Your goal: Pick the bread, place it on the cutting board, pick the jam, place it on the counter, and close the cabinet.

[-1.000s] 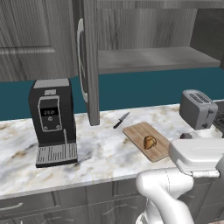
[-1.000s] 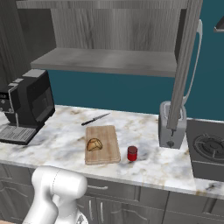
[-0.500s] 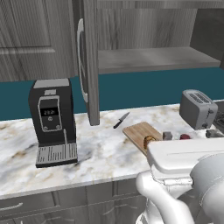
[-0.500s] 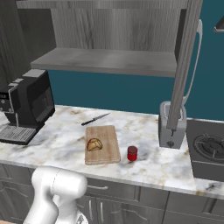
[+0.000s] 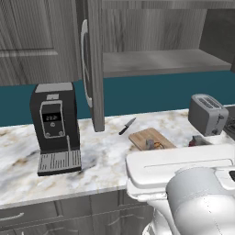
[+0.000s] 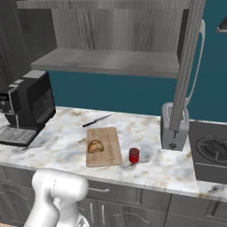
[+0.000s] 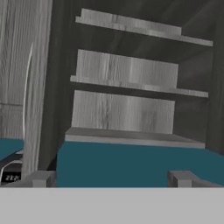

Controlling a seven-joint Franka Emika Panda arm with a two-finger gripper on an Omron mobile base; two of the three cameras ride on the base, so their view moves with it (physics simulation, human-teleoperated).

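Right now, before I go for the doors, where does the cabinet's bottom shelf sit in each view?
Left base view: the cabinet's bottom shelf runs across the upper right, right of the edge-on open door.
Right base view: upper centre, left of the open door.
Hand view: a pale ledge across the lower middle.
Shared landmark: the teal wall directly below the shelf.

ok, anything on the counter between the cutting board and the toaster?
Yes: the jam stands upright on the counter between the cutting board and the toaster, just off the board's right edge, in the right base view.
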